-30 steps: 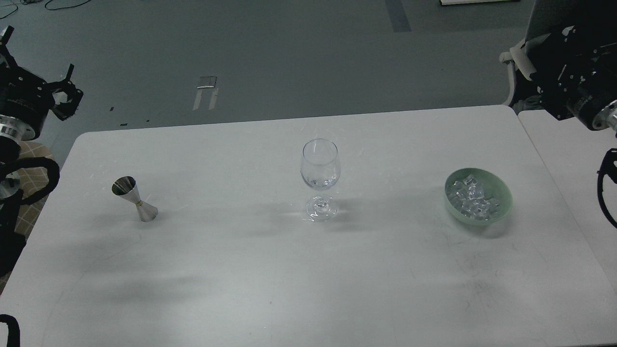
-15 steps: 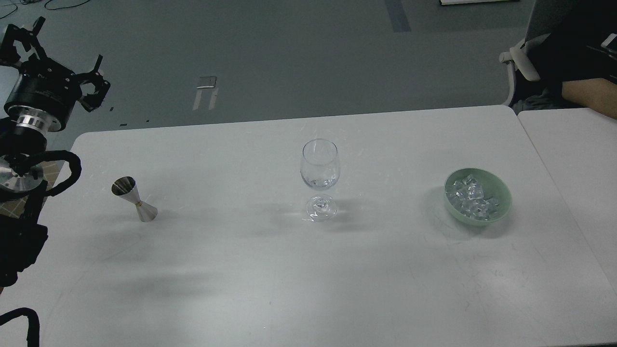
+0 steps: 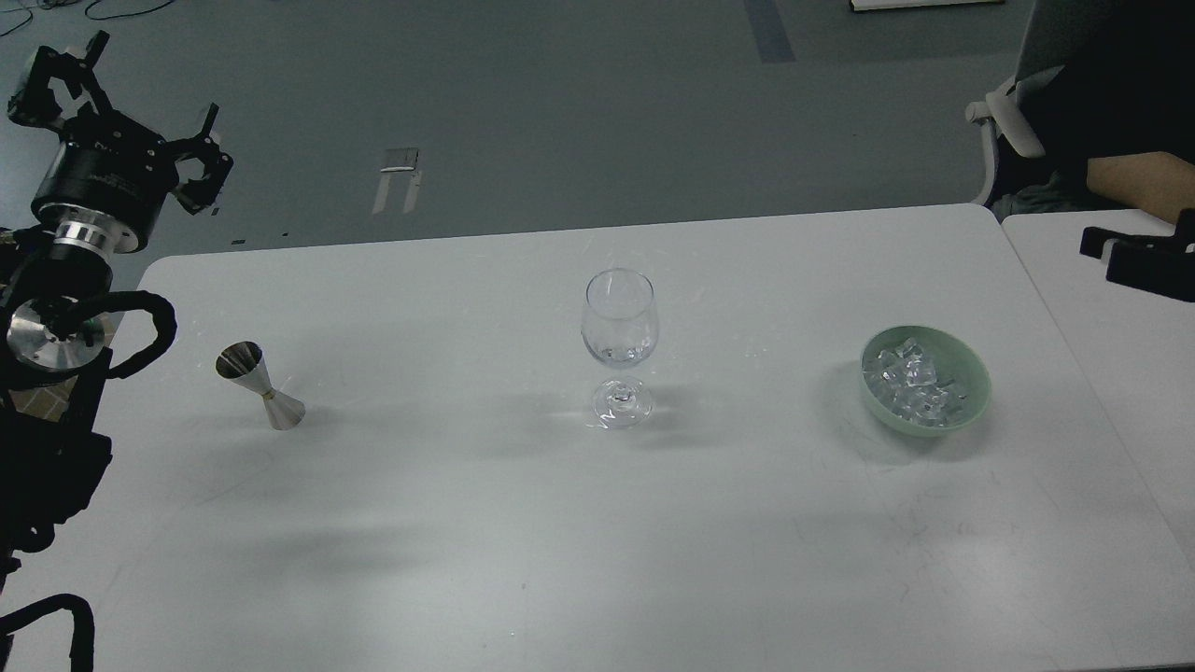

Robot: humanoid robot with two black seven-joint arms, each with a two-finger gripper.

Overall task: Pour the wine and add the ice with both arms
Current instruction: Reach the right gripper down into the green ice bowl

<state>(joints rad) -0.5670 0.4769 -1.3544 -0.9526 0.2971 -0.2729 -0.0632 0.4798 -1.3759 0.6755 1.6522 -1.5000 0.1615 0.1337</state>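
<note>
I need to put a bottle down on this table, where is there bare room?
Free patches: the wide near half of the table, and between the jigger and the wine glass. Narrower: between the glass and the green bowl holding the ice.

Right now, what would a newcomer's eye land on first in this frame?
Probably the wine glass, upright at the middle of the white table. To its right sits a green bowl of ice, to its left a small metal measuring cup. The left claw hangs open beyond the table's far left corner.
</note>
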